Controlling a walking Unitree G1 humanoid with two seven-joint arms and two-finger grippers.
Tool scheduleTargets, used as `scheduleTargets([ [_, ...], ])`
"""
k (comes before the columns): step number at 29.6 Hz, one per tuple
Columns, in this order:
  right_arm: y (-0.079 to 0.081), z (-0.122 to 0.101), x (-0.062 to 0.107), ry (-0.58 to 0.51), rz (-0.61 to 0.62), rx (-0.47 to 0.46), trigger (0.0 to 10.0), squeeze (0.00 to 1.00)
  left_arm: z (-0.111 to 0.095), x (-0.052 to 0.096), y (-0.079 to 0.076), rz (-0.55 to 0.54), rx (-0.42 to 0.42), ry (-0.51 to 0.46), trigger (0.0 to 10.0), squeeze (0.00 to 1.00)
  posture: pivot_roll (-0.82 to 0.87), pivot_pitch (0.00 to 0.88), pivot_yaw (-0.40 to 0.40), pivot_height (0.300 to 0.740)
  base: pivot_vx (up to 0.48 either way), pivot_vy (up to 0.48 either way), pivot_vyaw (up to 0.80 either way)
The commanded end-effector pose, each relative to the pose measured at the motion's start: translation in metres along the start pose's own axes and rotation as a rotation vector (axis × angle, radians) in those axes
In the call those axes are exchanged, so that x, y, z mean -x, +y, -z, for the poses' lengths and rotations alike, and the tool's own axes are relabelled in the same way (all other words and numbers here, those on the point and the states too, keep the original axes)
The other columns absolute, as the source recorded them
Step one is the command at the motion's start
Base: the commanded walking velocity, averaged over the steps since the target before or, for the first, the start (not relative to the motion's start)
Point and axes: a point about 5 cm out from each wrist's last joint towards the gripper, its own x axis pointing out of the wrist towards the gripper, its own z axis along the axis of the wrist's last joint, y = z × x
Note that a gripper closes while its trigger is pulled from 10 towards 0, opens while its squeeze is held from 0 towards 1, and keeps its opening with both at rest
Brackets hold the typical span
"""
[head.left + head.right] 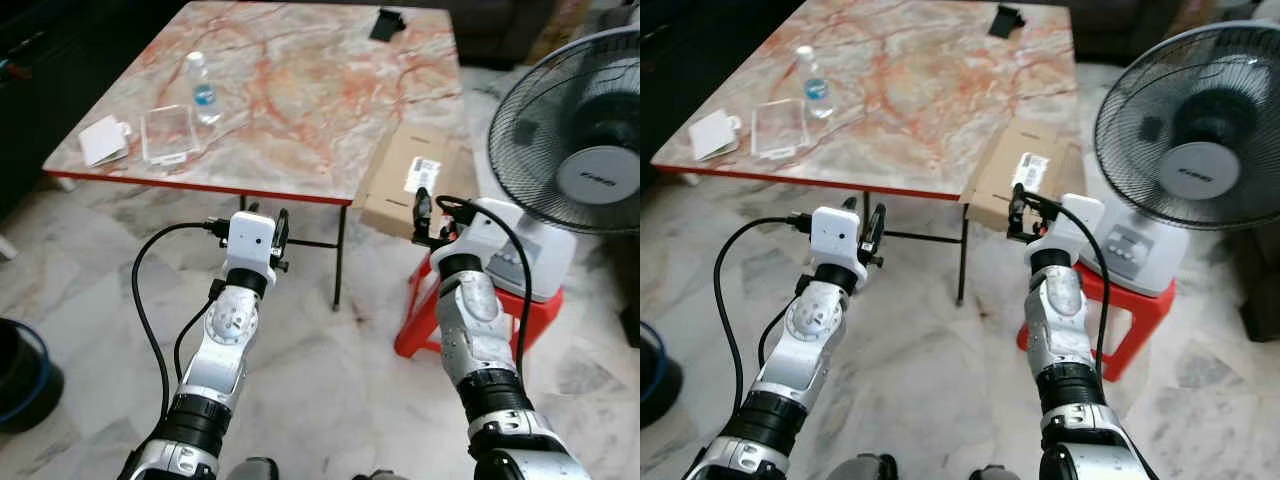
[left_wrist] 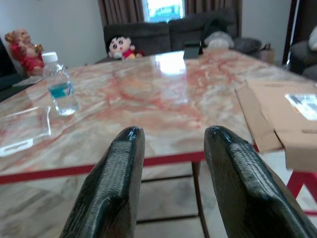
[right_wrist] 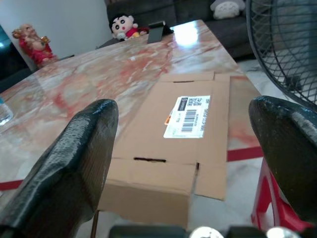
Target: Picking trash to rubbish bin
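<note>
Three likely bits of trash sit at the counter's point(image 1: 300, 110) near left corner: a water bottle point(image 1: 203, 88), a clear plastic tray point(image 1: 168, 134) just beside it, and a white packet point(image 1: 103, 140) at the edge. I'm still on approach; both tools hang short of the counter, the left tool point(image 2: 171, 148) parted and empty, the right tool point(image 3: 183, 144) spread wide facing a cardboard box point(image 3: 173, 134). Next I need to step in and reach left. My bin point(image 1: 22, 370) is cut off at the frame's edge.
</note>
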Motion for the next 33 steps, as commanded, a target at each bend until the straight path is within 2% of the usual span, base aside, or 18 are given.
scheduleTargets([
  [1,0.0097,0.0010,-0.0009,0.005,-0.021,-0.015,10.0,0.00,0.0038,0.0025,0.0071,-0.017,-0.010,0.014,10.0,0.00,0.12,0.190,-0.024,0.740,0.289,0.000,0.00],
  [22,0.0095,0.0020,-0.0012,0.004,-0.018,-0.011,10.0,0.00,0.0045,0.0022,0.0038,0.000,-0.009,0.015,10.0,0.00,0.11,0.165,-0.019,0.740,0.285,0.000,0.00],
  [28,0.0076,0.0032,-0.0005,0.008,-0.008,-0.005,10.0,0.00,0.0052,0.0022,0.0021,0.013,-0.008,0.017,10.0,0.00,0.11,0.156,-0.017,0.740,0.285,0.000,0.00],
  [33,-0.0002,0.0076,0.0010,0.033,0.029,0.015,10.0,0.00,0.0049,0.0018,-0.0007,0.030,-0.009,0.014,10.0,0.00,0.11,0.163,-0.017,0.740,0.213,0.000,0.00],
])
